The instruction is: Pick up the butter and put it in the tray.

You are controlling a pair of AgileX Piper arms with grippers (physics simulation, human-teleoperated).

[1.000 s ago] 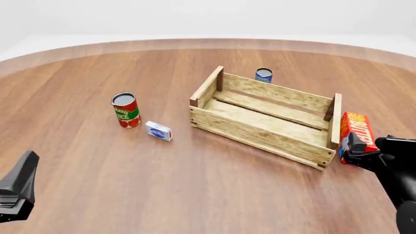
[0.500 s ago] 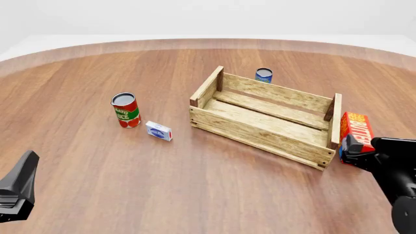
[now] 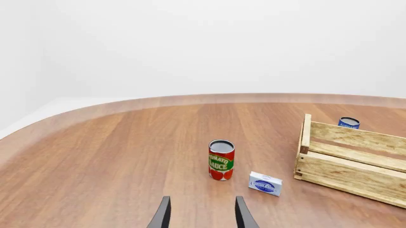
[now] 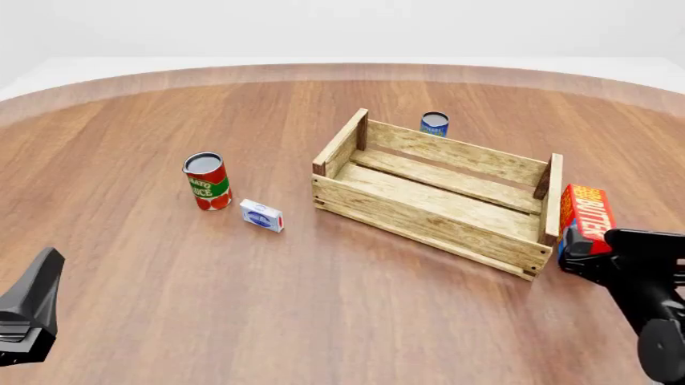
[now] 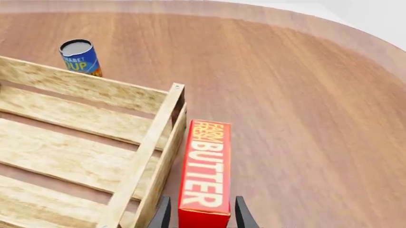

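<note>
My right gripper reaches for the butter near the counter's right edge, beside the tray; my left gripper hangs released.

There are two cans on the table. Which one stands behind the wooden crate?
The small blue can, standing beyond the crate's far wall. The other, the taller red tomato sauce can, stands off to the crate's left, beside a little white box.
</note>
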